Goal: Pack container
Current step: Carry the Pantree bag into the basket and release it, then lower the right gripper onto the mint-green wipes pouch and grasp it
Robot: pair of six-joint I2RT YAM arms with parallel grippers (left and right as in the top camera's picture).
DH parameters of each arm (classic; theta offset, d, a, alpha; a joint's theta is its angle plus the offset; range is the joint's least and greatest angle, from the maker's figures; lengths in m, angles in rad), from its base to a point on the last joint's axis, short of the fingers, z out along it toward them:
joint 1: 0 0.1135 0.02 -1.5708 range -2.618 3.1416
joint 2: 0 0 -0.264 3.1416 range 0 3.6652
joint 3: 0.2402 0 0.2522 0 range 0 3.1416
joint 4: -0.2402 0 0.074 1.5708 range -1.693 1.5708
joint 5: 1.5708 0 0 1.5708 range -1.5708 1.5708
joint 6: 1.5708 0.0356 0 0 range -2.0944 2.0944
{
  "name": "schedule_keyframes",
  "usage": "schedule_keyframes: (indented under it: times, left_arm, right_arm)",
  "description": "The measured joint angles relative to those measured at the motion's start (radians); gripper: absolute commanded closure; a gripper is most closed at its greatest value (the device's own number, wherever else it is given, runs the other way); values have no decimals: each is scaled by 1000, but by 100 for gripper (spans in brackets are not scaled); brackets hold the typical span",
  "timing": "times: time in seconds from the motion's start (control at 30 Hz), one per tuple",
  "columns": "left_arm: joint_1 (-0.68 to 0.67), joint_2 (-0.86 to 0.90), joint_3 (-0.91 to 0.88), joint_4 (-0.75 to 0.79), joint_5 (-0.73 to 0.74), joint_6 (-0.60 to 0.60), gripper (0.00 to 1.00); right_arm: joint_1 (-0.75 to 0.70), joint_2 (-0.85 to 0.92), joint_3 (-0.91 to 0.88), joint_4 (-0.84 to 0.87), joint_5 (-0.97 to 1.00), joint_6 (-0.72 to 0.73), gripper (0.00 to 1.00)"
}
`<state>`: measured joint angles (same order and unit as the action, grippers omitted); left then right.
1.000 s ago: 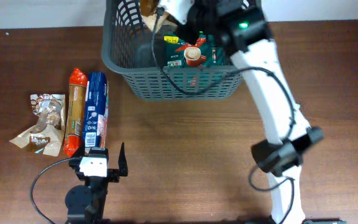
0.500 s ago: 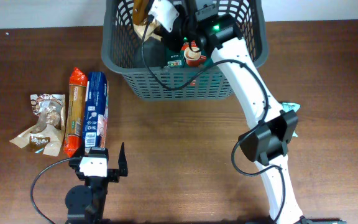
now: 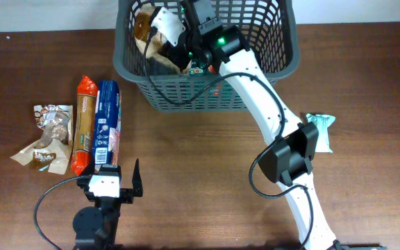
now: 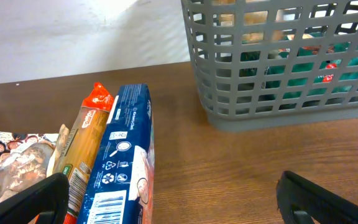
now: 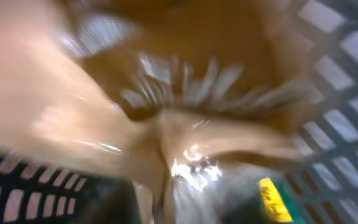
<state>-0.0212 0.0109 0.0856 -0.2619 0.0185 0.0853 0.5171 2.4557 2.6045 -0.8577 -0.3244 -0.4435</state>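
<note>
The container (image 3: 207,96) is a dark grey lattice basket at the table's far edge, also seen in the left wrist view (image 4: 278,74). My right gripper (image 3: 174,40) reaches into its left half, right at a brown snack packet (image 3: 143,29). That packet (image 5: 166,106) fills the blurred right wrist view, and I cannot make out the jaws or any grip there. A green packet (image 3: 201,66) lies on the basket floor. My left gripper (image 4: 179,208) rests low near the table's front edge, open, with the near ends of the blue and orange-red packets and some bare wood between its fingers.
Left of the basket lie an orange-red long packet (image 3: 83,125), a blue packet (image 3: 107,125) and a clear packet of brown snacks (image 3: 47,135). A teal packet (image 3: 321,132) lies at the right, by the right arm.
The right arm has swung left across the basket, carrying the brown packet towards its left wall. The teal packet on the right has come into view. The left arm has not moved.
</note>
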Motion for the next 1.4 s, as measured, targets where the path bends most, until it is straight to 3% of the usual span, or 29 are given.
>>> schedule_keyframes:
  times: [0.07, 0.37, 0.63, 0.83, 1.0, 1.13, 1.27, 1.4]
  left_arm:
    - [0, 0, 0, 0, 0, 0, 1]
    - [0, 0, 0, 0, 0, 0, 1]
    - [0, 0, 0, 0, 0, 0, 1]
    - [0, 0, 0, 0, 0, 0, 1]
    - [0, 0, 0, 0, 0, 0, 1]
    - [0, 0, 0, 0, 0, 0, 1]
    - [0, 0, 0, 0, 0, 0, 1]
    - [0, 0, 0, 0, 0, 0, 1]
  right_arm:
    - [-4, 0, 0, 2, 14, 23, 30]
    - [-8, -18, 23, -16, 110, 77, 28]
    - [-66, -186, 25, -175, 343, 101, 23]
    - [-312, -375, 23, -183, 383, 182, 18]
    - [-636, -547, -85, -168, 348, 282, 18]
    - [-902, -607, -200, -301, 214, 402, 36]
    - [-985, -592, -375, -375, 114, 446, 36]
    - [-970, -550, -618, -368, 53, 460, 32]
